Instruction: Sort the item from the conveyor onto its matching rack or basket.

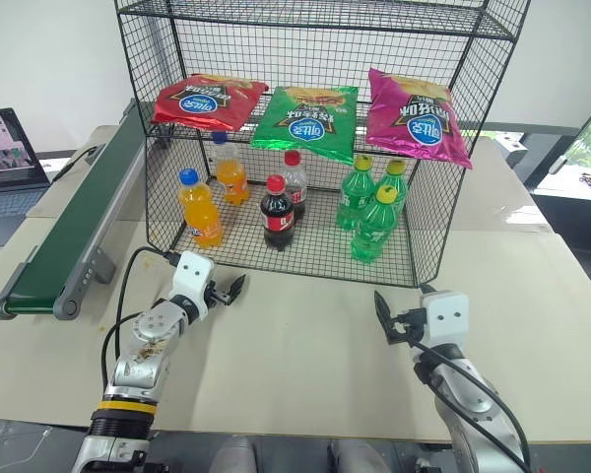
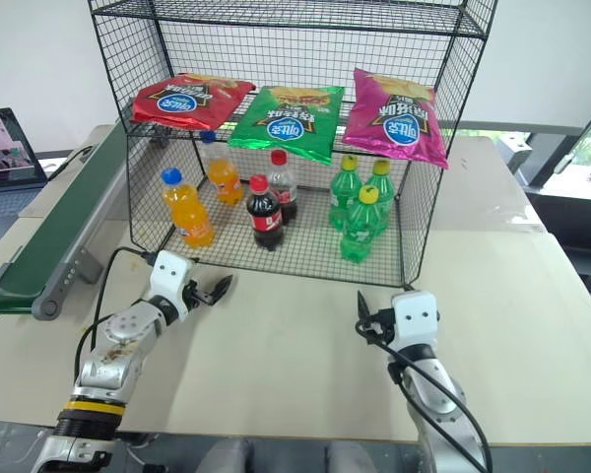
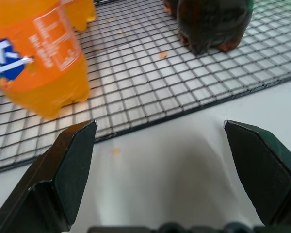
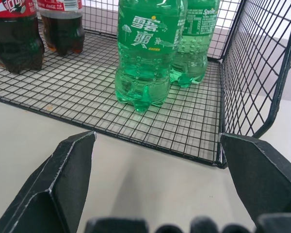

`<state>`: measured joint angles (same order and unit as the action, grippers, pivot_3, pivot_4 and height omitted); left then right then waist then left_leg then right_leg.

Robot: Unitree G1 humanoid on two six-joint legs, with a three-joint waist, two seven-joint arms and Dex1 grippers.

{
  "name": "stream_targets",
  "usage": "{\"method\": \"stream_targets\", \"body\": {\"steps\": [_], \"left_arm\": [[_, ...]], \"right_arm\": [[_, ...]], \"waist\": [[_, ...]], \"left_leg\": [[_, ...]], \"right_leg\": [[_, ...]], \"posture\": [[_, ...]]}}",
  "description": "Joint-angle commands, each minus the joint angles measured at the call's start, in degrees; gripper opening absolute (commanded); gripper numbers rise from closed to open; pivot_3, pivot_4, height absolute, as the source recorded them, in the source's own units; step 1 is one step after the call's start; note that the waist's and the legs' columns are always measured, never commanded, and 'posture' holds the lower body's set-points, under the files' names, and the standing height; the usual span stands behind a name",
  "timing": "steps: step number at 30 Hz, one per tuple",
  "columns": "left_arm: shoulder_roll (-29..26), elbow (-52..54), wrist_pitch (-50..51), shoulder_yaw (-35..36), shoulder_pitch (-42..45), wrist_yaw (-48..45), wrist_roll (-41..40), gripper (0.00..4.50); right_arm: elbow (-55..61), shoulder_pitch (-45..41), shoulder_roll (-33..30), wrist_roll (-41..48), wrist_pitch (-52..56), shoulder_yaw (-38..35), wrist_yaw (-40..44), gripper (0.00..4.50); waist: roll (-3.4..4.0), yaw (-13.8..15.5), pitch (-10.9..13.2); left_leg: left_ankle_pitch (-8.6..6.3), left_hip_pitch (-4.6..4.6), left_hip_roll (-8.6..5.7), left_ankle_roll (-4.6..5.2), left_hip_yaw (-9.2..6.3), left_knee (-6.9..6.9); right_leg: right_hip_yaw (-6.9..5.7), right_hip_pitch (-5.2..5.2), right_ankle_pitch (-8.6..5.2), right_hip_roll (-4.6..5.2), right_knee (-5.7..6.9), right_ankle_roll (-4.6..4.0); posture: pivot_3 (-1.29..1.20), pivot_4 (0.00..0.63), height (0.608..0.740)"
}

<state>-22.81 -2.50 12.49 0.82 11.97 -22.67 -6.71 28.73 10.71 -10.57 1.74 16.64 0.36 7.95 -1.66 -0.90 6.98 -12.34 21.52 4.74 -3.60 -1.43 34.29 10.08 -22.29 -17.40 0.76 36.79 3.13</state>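
Judging by the flat glossy green chip bag [image 1: 306,120] lying on the black wire-mesh rack's [image 1: 158,202] middle tier between red and magenta bags, sorting looks done; my left end effector [image 1: 229,291] and right end effector [image 1: 386,320] hover spread and empty, the dark-green conveyor [image 1: 74,232] bare.

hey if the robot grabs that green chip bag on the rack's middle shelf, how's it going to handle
The green chip bag looks puffy and glossy, so it is probably light, soft and a bit slippery. Its lower edge droops over the shelf of the rack, so it would likely flop when lifted. A hard squeeze might crush the chips.
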Motion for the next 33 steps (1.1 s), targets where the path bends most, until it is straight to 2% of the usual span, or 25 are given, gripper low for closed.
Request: {"method": "stream_targets", "body": {"steps": [1,17,33], "left_arm": [[-0.32,2.42,-0.08,1.64,-0.31,-2.31,-2.30,4.47],[0.34,3.67,2.63,3.32,-0.61,-6.82,-7.21,4.47],[-0.21,4.01,2.21,3.24,-0.28,-7.46,-7.06,4.47]], "right_arm": [[2.48,0.41,-0.40,0.28,-1.66,-0.89,0.50,4.50],[2.53,-0.55,-0.18,-0.24,-0.86,-0.46,0.71,4.50],[1.97,-0.84,0.51,-0.37,-1.17,0.11,0.65,4.50]], "waist": [[0.00,0.05,0.00],[0.01,0.00,-0.01],[0.02,-0.05,-0.01]], "left_leg": [[0.00,0.00,0.00,0.00,0.00,0.00],[0.00,0.01,0.00,0.00,-0.01,0.01],[0.00,0.00,0.00,0.00,-0.01,0.02]], "right_leg": [[0.00,0.00,0.00,0.00,0.01,0.00],[-0.02,0.00,0.00,0.00,0.01,0.00],[-0.02,0.00,0.00,0.00,0.02,0.00]], "posture": [[0.00,0.150,0.740],[0.00,0.150,0.740],[0.00,0.150,0.740]]}}
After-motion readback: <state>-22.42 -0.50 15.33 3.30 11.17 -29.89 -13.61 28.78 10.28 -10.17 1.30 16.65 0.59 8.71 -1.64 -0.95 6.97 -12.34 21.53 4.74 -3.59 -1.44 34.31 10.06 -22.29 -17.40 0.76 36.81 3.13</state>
